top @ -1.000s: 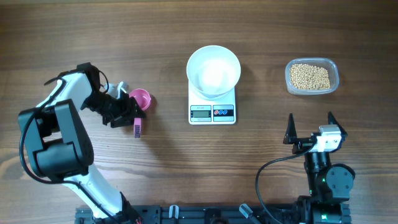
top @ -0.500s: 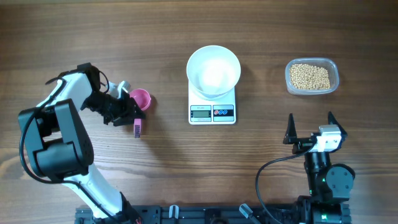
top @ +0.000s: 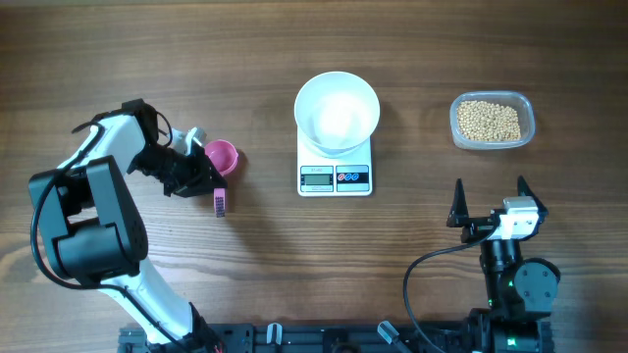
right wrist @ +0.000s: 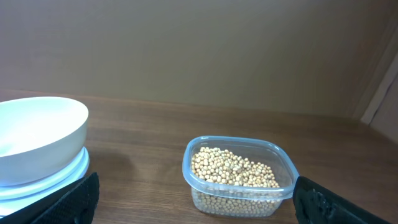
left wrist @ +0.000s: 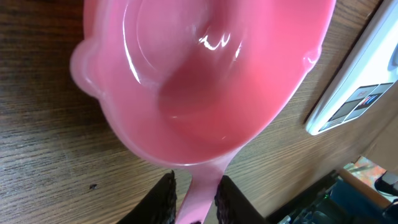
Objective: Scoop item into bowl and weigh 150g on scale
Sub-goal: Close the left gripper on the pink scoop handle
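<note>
Change: scoop [top: 222, 155] handle tip nudged slightly toward the scale [top: 336, 176] since a second ago; all else as before.
Table [top: 294, 255]: dark wood, carrying everything.
Left arm [top: 93, 196]: stretched over the table's left side, wrist turned toward the scoop.
Right arm [top: 510, 275]: at the near right edge, facing the tub [top: 528, 123].
Scale: mid-table, display toward the near edge.
Bowl [top: 337, 110]: white, seated on the scale, inside bare.
Tub: clear plastic, well right of the scale, filled with pale beans [top: 489, 121].
Scoop: pink, cup facing up, left of the scale, near but apart; cannot tell whether resting on the wood or just above it.
Left gripper [left wrist: 198, 205]: fingers pressed on either side of the scoop's handle.
Right gripper [top: 489, 204]: fingers spread wide apart.
</note>
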